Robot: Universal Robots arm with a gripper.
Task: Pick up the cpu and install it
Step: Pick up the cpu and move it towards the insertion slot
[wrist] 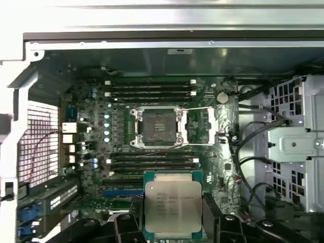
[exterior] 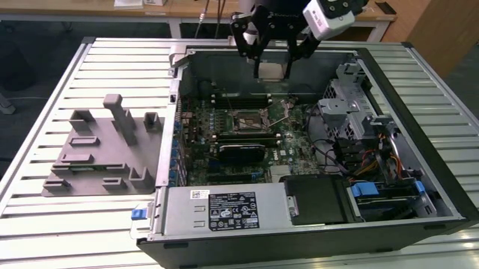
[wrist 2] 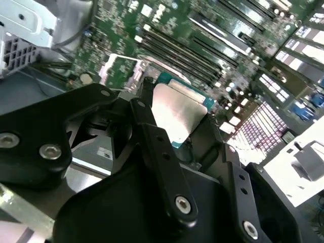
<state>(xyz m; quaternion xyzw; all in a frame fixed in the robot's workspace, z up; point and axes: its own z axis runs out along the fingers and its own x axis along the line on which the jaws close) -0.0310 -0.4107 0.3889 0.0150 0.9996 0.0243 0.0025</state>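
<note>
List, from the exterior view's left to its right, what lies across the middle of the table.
Grey moulded plastic fixture → green motherboard → silver metal drive cage → black case wall. The black gripper holding the flat silver square cpu hangs over the board, so it is left out.

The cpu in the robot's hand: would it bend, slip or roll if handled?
Probably stiff: the cpu sits flat and unbent in the hand. Its smooth silver top looks slippery, so a loose grip might lose it. Flat and square, it shouldn't roll.
</note>
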